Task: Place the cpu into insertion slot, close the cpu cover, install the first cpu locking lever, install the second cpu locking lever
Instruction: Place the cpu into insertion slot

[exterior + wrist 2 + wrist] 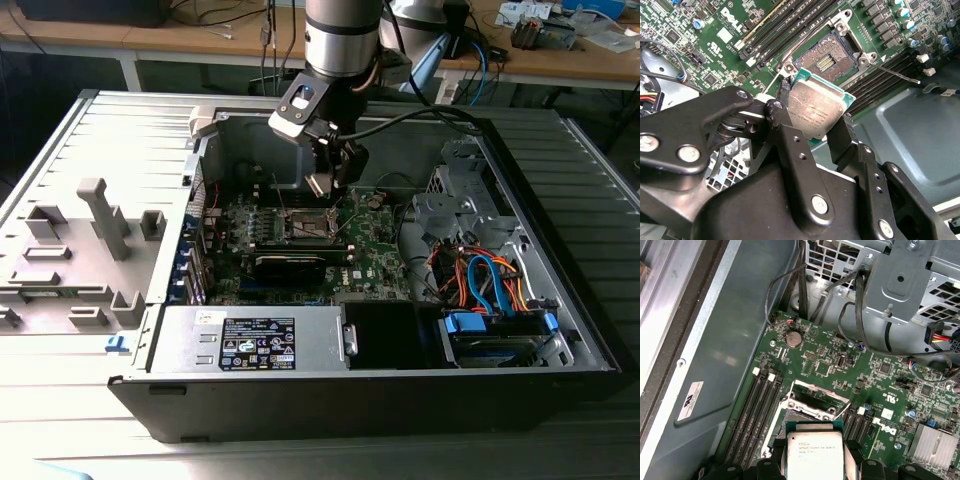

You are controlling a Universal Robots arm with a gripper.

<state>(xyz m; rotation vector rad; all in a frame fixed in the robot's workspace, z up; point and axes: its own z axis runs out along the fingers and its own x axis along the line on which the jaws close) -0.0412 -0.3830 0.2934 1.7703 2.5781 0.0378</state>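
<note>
Second wrist view has the end effector [815, 104] closed on the cpu [812, 114], its black fingers [840, 131] pressing two opposite edges. The chip hangs tilted, metal top towards the camera, above and apart from the insertion slot [827, 60], whose dark contact field lies bare. One thin locking lever [892, 72] sticks out sideways, unlatched. In the first wrist view the cpu cover [817, 411] stands raised over the slot, beyond the held cpu [815, 457], and a coin battery [793, 338] sits farther along the green motherboard [840, 365]. In the exterior view the end effector [330, 180] hovers at upper centre, inside the open computer case [560, 330], just over the slot [305, 225].
</note>
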